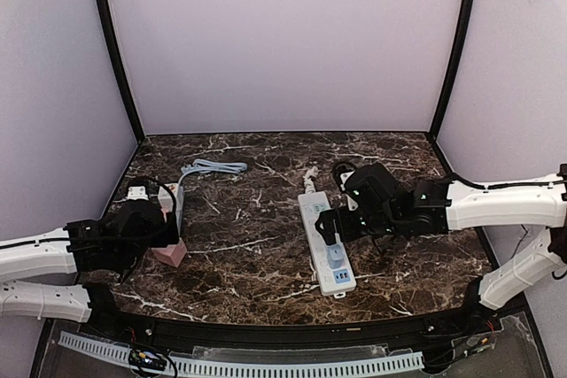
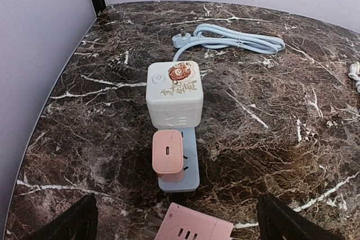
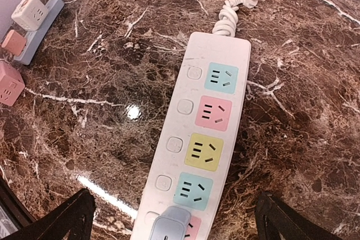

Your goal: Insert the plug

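A pink cube plug [image 2: 194, 229] lies loose on the marble, right under my open left gripper [image 2: 177, 209]; it also shows as the pink cube [image 1: 170, 254] in the top view. Beyond it, a small blue strip [image 2: 188, 167] carries a pink charger [image 2: 167, 151] and a white cube adapter [image 2: 174, 94]. My right gripper [image 3: 174, 198] hangs open over the near end of a long white power strip [image 3: 185, 133] with coloured sockets. A grey-blue charger [image 3: 169, 226] sits in the second-nearest socket.
The blue strip's light-blue cable [image 2: 242, 40] lies coiled at the back left, ending in its own plug [image 2: 181, 39]. The white strip's bundled cord [image 3: 228, 15] lies behind it. The enclosure's walls [image 1: 53, 112] close in the table on three sides.
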